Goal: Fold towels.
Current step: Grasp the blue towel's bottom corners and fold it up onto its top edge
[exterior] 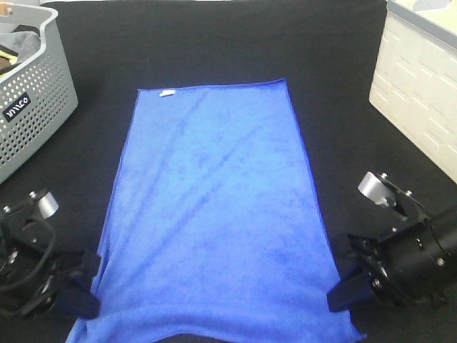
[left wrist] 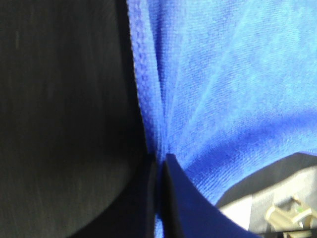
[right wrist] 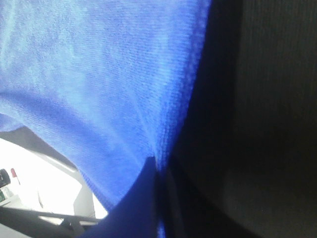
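Basket (exterior: 36, 107): grey and perforated, at 10 o'clock on the black tabletop (exterior: 214, 43).
Left tool (left wrist: 159, 162): at 7 o'clock, clenched on the towel's left edge, near its corner.
Towel (exterior: 214, 214): blue, spread at centre, running 12 to 6; white tag (exterior: 166, 93) at its 11 o'clock corner.
Right tool (right wrist: 159, 169): at 5 o'clock, clenched on the towel's right edge.
Crate (exterior: 421, 93): white, at 2 o'clock.
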Available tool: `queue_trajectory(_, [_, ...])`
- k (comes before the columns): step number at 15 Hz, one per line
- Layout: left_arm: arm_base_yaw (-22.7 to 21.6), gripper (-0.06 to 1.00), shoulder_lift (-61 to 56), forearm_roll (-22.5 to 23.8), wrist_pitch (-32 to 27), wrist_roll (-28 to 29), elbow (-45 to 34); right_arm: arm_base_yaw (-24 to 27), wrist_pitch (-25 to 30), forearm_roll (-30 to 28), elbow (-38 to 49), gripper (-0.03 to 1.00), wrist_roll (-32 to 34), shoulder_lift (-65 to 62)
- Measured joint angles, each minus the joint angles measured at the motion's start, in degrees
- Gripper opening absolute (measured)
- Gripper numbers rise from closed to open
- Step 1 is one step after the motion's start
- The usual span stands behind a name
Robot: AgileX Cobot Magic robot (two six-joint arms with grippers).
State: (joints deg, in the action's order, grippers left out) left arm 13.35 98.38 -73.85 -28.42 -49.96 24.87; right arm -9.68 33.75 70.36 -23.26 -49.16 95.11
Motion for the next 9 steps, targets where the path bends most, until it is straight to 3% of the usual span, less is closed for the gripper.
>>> queue_trajectory(5, [0.0, 0.01, -3.78, 2.86, -4.81, 1.49, -3.5, -0.17, 0.8, -1.55, 6.93, 0.0, 1.72, -7.96])
queue_trajectory(9, [0.0, 0.01, -4.3, 3.15, -5.84, 2.12, -3.55, -0.23, 1.15, -2.81, 6.36, 0.0, 1.83, -9.05])
